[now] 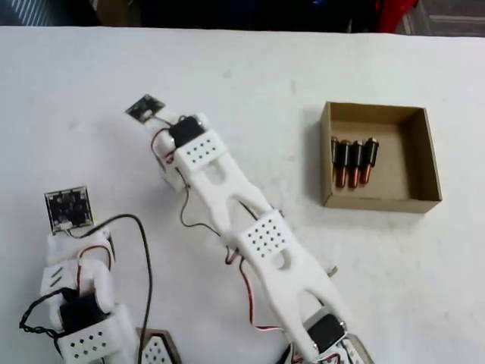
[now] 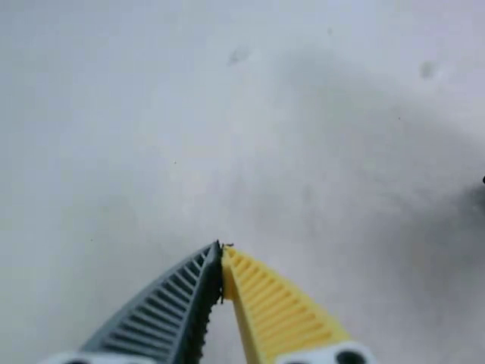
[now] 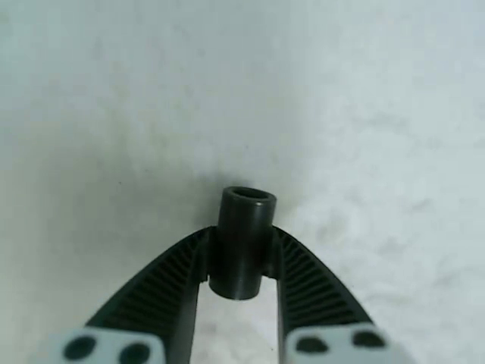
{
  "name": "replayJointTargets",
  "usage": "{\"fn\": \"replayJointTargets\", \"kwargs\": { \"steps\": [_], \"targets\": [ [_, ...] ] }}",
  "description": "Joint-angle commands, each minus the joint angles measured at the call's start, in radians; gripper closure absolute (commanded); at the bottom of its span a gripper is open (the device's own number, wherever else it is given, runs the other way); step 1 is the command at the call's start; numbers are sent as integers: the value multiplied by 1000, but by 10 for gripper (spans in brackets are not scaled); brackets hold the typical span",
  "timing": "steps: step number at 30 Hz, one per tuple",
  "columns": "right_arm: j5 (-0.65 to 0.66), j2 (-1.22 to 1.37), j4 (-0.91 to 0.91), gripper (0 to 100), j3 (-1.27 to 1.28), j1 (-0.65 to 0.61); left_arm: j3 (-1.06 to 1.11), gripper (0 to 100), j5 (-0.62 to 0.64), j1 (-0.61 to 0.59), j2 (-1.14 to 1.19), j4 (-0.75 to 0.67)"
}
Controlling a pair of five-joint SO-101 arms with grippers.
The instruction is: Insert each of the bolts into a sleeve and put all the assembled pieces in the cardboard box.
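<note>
My right gripper (image 3: 241,236) is shut on a black sleeve (image 3: 244,241), held upright between its dark ribbed fingers just above the white table. The sleeve's open end faces up and nothing is in it. My left gripper (image 2: 221,252) is shut with nothing in it; its grey and yellow fingers meet at the tips over bare table. In the high view the right arm (image 1: 227,189) stretches diagonally to the table's middle left, and the left arm (image 1: 79,288) sits folded at the near left corner. The cardboard box (image 1: 379,203) stands at the right and holds several assembled pieces (image 1: 352,161) side by side.
The box's right half is free of pieces. Red and black cables (image 1: 144,258) hang along both arms. The table's far edge (image 1: 242,30) borders a dark background.
</note>
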Motion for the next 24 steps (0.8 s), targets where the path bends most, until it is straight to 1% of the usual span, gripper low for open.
{"fn": "replayJointTargets", "kwargs": {
  "steps": [1,6,15,20,24],
  "targets": [
    [-6,-82,51,981,-23,28,-8,977,-12,18,-10,5],
    [-6,-183,53,981,21,36,-3,977,-12,18,-10,0],
    [-11,-539,48,981,453,-22,-3,977,-12,28,-10,2],
    [-91,-661,47,981,614,-5,-3,977,-12,28,-10,5],
    [-74,-720,47,981,718,1,-3,977,-12,28,-10,6]
  ]
}}
